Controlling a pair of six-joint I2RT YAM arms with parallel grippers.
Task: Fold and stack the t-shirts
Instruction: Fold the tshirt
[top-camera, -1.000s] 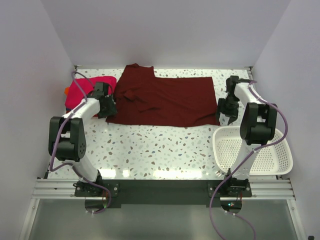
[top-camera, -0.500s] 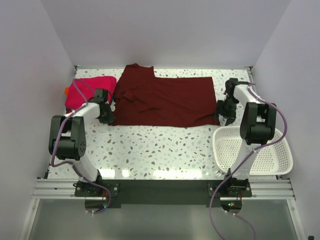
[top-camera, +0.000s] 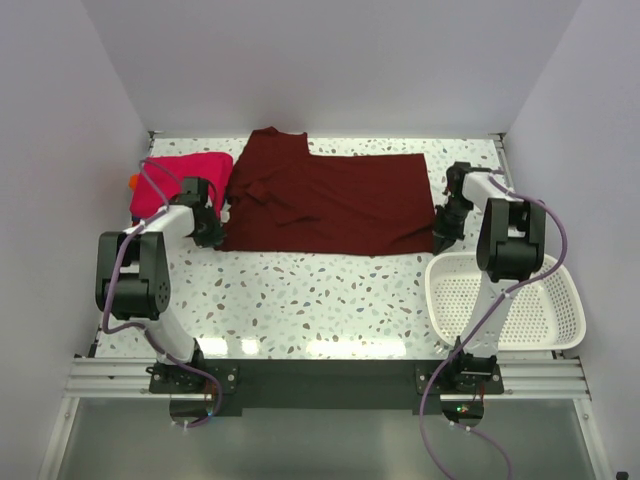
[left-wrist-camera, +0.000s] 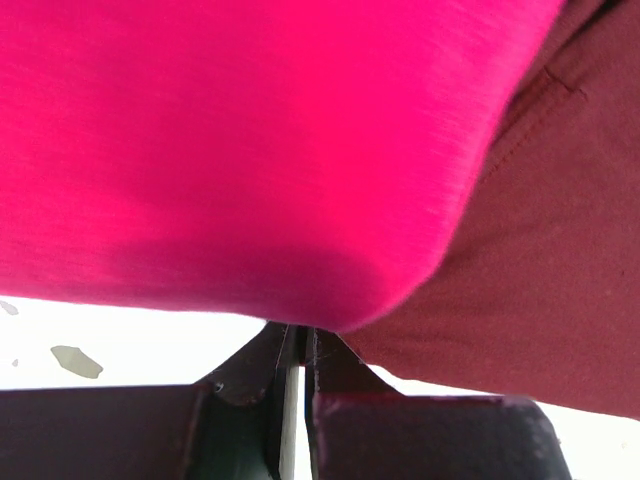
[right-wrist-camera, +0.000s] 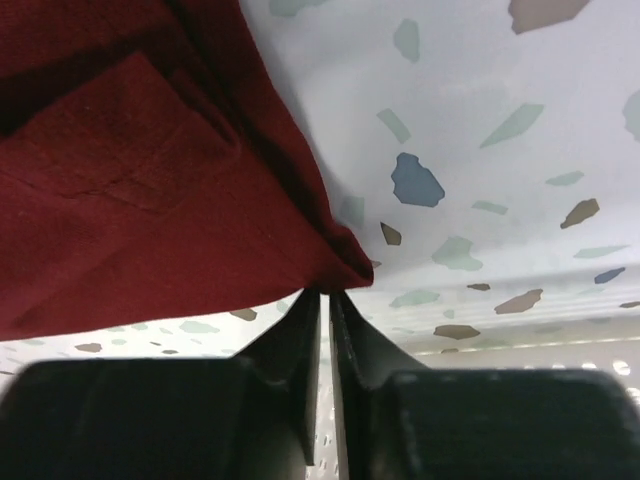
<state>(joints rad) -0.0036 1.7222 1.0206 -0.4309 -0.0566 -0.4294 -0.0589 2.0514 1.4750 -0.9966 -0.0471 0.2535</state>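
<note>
The dark maroon t-shirt (top-camera: 330, 200) lies spread flat across the back of the table. My left gripper (top-camera: 211, 231) is at its near left corner, jaws shut, and the maroon cloth (left-wrist-camera: 540, 280) meets the fingertips (left-wrist-camera: 322, 350). The folded magenta-pink t-shirt (top-camera: 178, 178) lies just behind and fills the left wrist view (left-wrist-camera: 250, 150). An orange t-shirt (top-camera: 134, 182) peeks out under it. My right gripper (top-camera: 443, 231) is shut on the maroon shirt's near right corner (right-wrist-camera: 335, 265), pinched at its tips (right-wrist-camera: 325, 295).
A white slotted basket (top-camera: 560, 335) stands at the near right, close to the right arm. White walls enclose the speckled table (top-camera: 320, 300) on three sides.
Both grippers were open and have shut. The left one slid in onto the shirt's left corner. The right one came down to the right corner and pinched it.
</note>
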